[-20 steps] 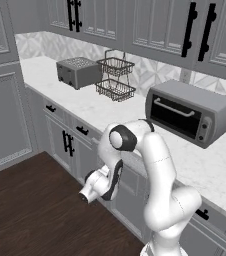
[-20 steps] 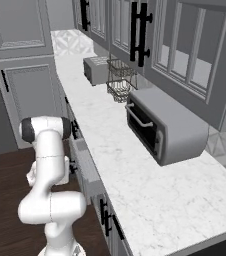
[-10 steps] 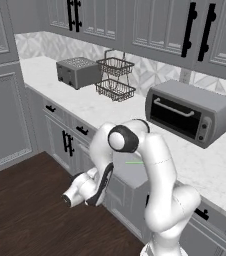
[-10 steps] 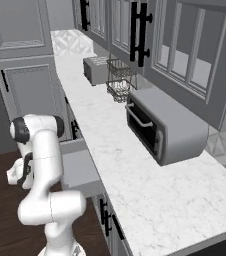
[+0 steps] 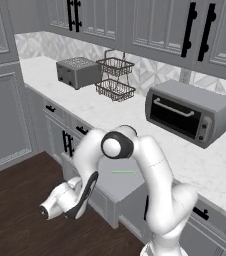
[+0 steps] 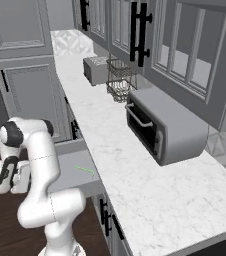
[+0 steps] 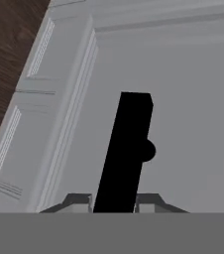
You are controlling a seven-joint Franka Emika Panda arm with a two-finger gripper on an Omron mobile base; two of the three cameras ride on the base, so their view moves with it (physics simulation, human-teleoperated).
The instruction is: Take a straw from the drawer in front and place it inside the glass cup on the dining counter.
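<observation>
My gripper [image 7: 115, 201] pinches the drawer [image 5: 127, 180] handle [image 7: 126, 149], frame centre. Drawer's open; straw [image 5: 123, 172] lies inside, mid-frame. I'd pull straight, w/o twisting, then let go & reach in.
</observation>
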